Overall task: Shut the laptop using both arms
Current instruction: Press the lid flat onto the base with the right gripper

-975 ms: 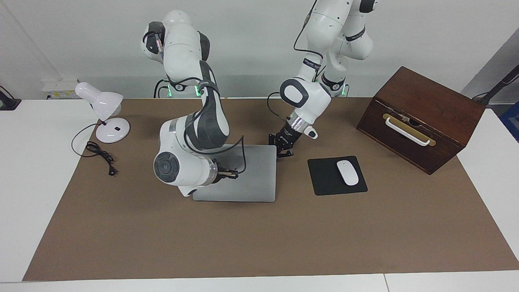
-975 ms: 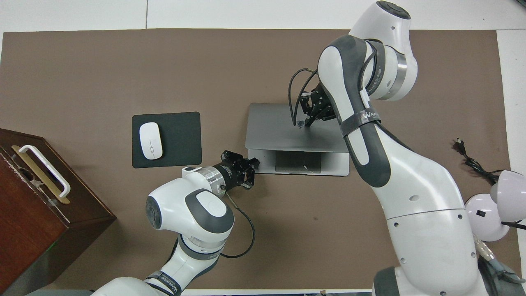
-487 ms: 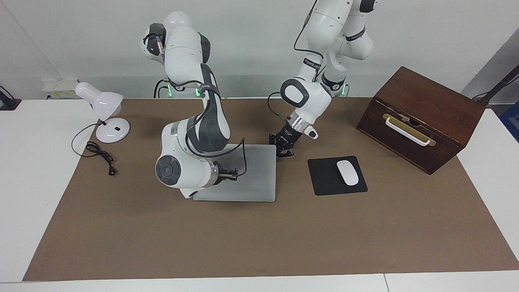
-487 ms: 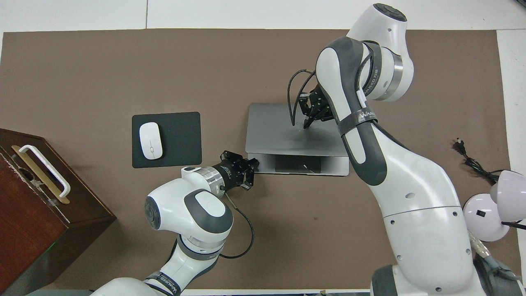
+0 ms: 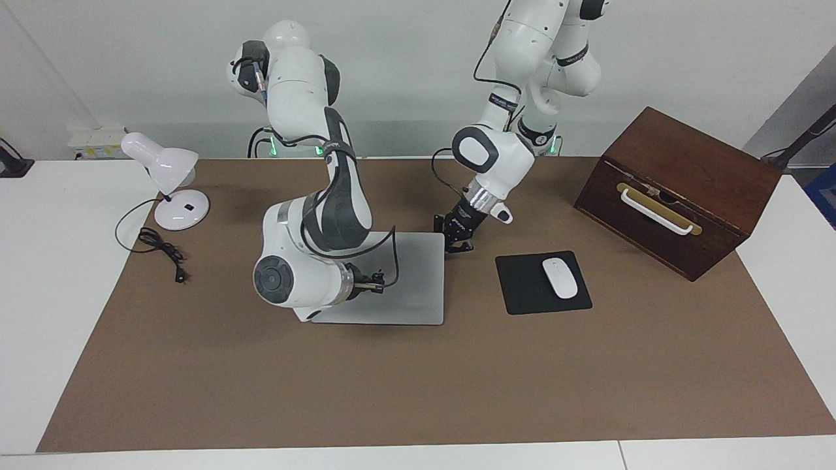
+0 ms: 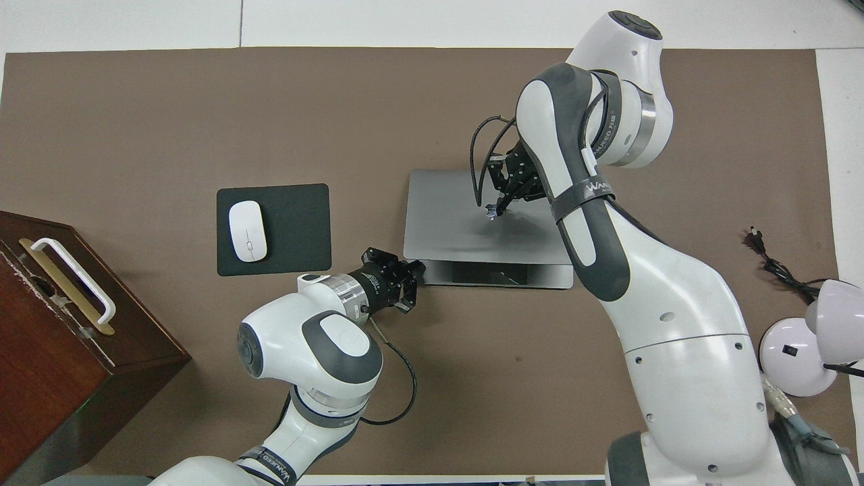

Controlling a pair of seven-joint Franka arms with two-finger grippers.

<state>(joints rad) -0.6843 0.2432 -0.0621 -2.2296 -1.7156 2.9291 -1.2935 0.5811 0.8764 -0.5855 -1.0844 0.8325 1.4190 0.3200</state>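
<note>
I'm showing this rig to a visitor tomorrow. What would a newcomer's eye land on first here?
Probably the silver laptop mid-table, its lid nearly down, with the right claw shut and pressing on top of the lid. The left claw, also shut, sits at the laptop's corner toward the black mouse pad.

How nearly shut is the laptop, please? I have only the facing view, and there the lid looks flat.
Observer: Not fully. Overhead, the laptop shows a strip of base with the trackpad past the lid's edge nearest the robots.
Operator: Thank you. Where on the lid is the right claw?
Observer: Overhead, the right claw, shut, is over the lid's middle.
Operator: And the left claw?
Observer: The left claw, also shut, sits at the base's exposed corner toward the left arm's end and seems to touch it.
</note>
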